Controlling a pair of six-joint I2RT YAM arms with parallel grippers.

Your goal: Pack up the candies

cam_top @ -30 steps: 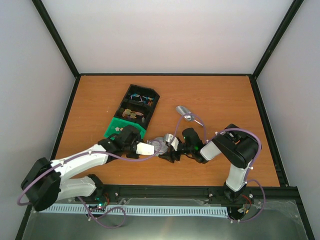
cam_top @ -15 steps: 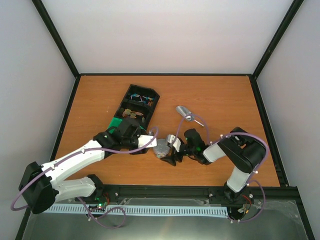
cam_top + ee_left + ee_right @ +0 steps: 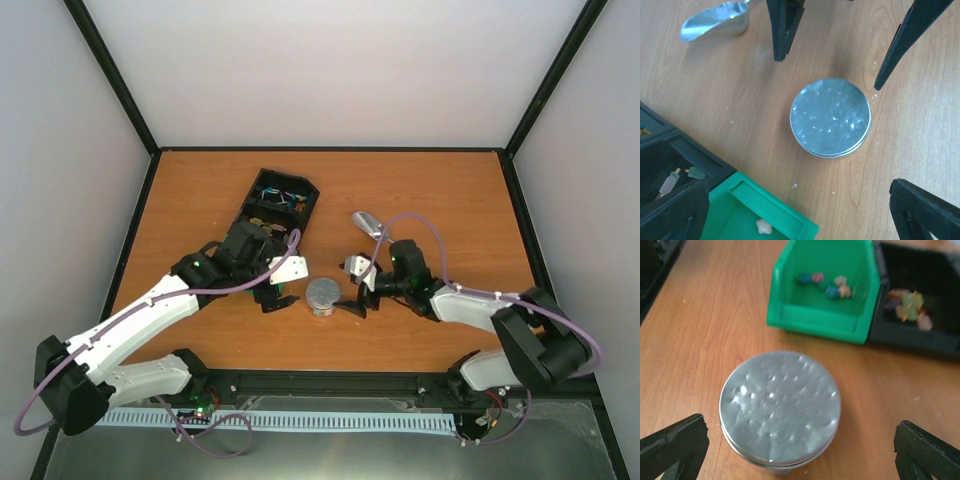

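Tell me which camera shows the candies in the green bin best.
The right wrist view: it looks into the green bin and shows several coloured candies on its floor. The left wrist view catches one pale piece; from the top view, none can be made out.

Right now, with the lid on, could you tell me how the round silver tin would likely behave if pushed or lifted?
The round silver tin sits flat and squat on the table, so a push should probably slide it, not tip it. Its smooth, shiny side may slip in a grip. Its dimpled lid suggests thin metal, likely light.
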